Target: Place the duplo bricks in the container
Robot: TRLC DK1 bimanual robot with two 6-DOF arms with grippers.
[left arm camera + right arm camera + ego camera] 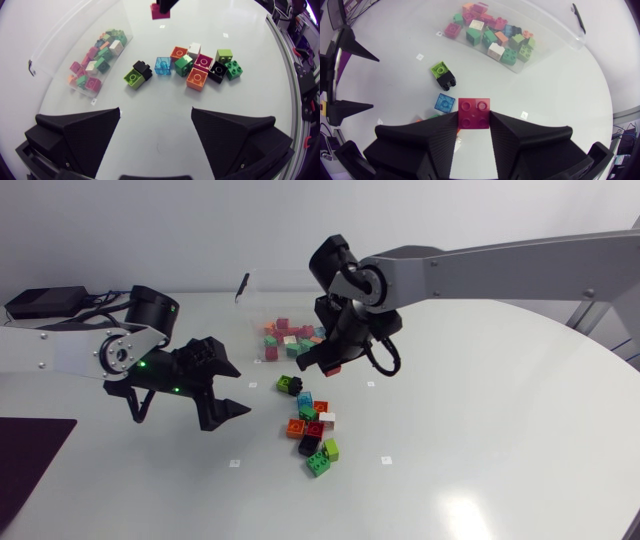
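The right claw (474, 120) is closed on a crimson brick (474, 113), held above the bench (480, 430) between the clear container (550, 40) and the loose bricks (313, 428). The left claw (155, 112) stands wide open and empty near those bricks; a lime-and-black brick pair (442, 75) lies apart, nearer the container.

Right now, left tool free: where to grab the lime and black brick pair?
From above, with the left tool, open now. Close on the long sides of the lime and black pair: it lies apart from the other loose bricks, so both sides look free. Whether the two are joined, I cannot tell.
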